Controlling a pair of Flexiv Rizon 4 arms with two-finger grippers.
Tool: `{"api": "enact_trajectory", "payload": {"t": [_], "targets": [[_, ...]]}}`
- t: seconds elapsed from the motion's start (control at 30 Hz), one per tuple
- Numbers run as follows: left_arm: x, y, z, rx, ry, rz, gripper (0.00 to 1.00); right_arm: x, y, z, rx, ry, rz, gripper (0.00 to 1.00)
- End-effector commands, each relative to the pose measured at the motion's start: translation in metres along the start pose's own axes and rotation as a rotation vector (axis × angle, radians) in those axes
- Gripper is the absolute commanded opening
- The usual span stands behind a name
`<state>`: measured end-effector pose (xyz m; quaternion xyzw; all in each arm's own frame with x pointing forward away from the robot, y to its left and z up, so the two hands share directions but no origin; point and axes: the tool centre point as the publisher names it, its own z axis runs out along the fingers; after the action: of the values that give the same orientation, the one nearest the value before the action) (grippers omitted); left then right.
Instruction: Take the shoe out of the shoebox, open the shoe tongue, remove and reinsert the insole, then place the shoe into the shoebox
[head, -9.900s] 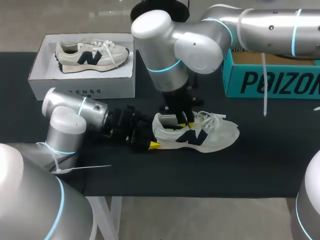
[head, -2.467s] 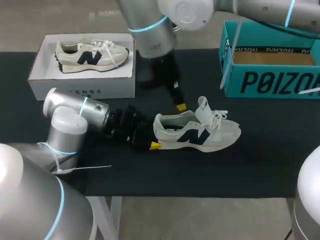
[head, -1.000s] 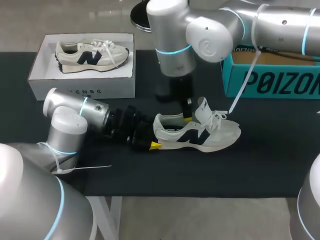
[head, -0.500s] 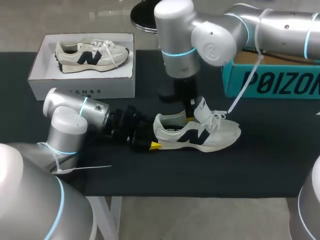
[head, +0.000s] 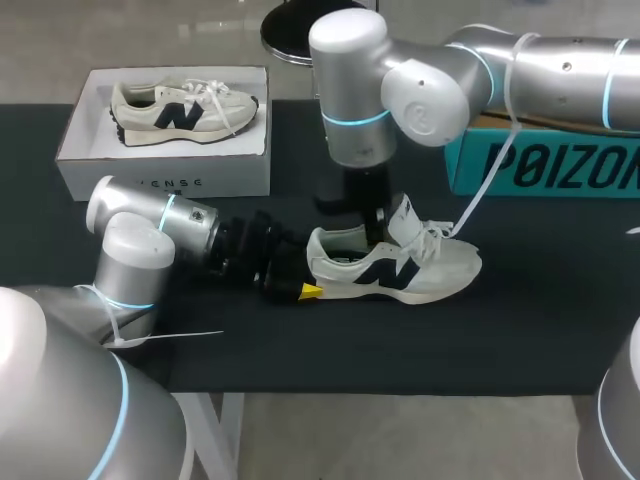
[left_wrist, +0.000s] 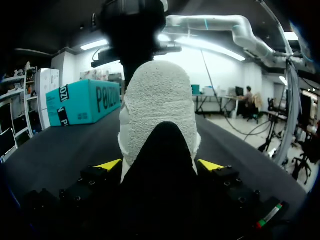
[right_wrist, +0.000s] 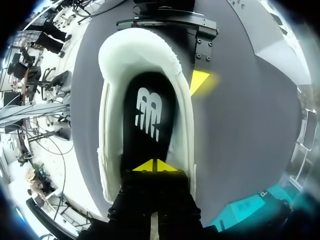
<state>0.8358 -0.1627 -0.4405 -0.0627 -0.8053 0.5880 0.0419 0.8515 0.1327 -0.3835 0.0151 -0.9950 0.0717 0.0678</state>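
A white sneaker (head: 425, 268) with a dark logo lies on its sole on the black table, toe pointing right and tongue (head: 405, 218) raised. My left gripper (head: 306, 272) holds its heel (left_wrist: 157, 115), with a yellow-tipped finger pressed to each side. My right gripper (head: 376, 238) hangs over the shoe's opening with its tips inside. Seen from the right wrist, this gripper (right_wrist: 152, 165) is shut, tips together just above the black insole (right_wrist: 147, 110), which lies flat inside the shoe. Nothing shows between them.
A white shoebox (head: 165, 178) at the back left holds a second matching sneaker (head: 185, 110). A teal box (head: 545, 165) stands at the back right, partly behind my right arm. Bare black table lies in front of the shoe.
My right gripper has come down a little at the shoe's opening and turned. The left arm and the shoe have kept still.
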Motion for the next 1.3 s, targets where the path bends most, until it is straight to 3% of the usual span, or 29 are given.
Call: {"api": "enact_trajectory", "payload": {"t": [0.03, 0.1, 0.17, 0.47, 0.93, 0.97, 1.0, 1.03, 1.3], "targets": [[0.001, 0.007, 0.002, -0.001, 0.001, 0.001, 0.0, -0.001, 0.001, 0.003, -0.002, 0.006, 0.002, 0.36], [0.001, 0.007, 0.002, -0.001, 0.001, 0.001, 0.0, 0.0, 0.0, 0.003, -0.002, 0.009, 0.005, 0.46], [0.001, 0.007, 0.002, -0.001, 0.001, 0.001, 0.0, 0.0, -0.001, 0.003, 0.001, 0.012, 0.006, 0.49], [0.001, 0.007, 0.002, -0.001, 0.001, 0.001, 0.0, 0.004, -0.002, 0.008, 0.012, 0.032, 0.009, 0.49], [0.001, 0.007, 0.002, -0.001, 0.001, 0.001, 0.0, 0.006, 0.015, 0.053, -0.005, 0.068, 0.011, 0.5], [0.001, 0.007, 0.002, -0.001, 0.001, 0.001, 0.0, 0.007, 0.019, 0.057, -0.002, 0.076, 0.01, 0.46], [0.001, 0.007, 0.002, -0.001, 0.001, 0.001, 0.0, 0.008, 0.021, 0.061, 0.0, 0.086, 0.009, 0.29], [0.001, 0.007, 0.002, -0.001, 0.001, 0.001, 0.0, 0.008, 0.023, 0.065, 0.0, 0.085, 0.009, 0.0], [0.001, 0.007, 0.002, -0.001, 0.001, 0.001, 0.0, 0.02, 0.027, 0.064, 0.0, 0.101, 0.032, 0.0]]}}
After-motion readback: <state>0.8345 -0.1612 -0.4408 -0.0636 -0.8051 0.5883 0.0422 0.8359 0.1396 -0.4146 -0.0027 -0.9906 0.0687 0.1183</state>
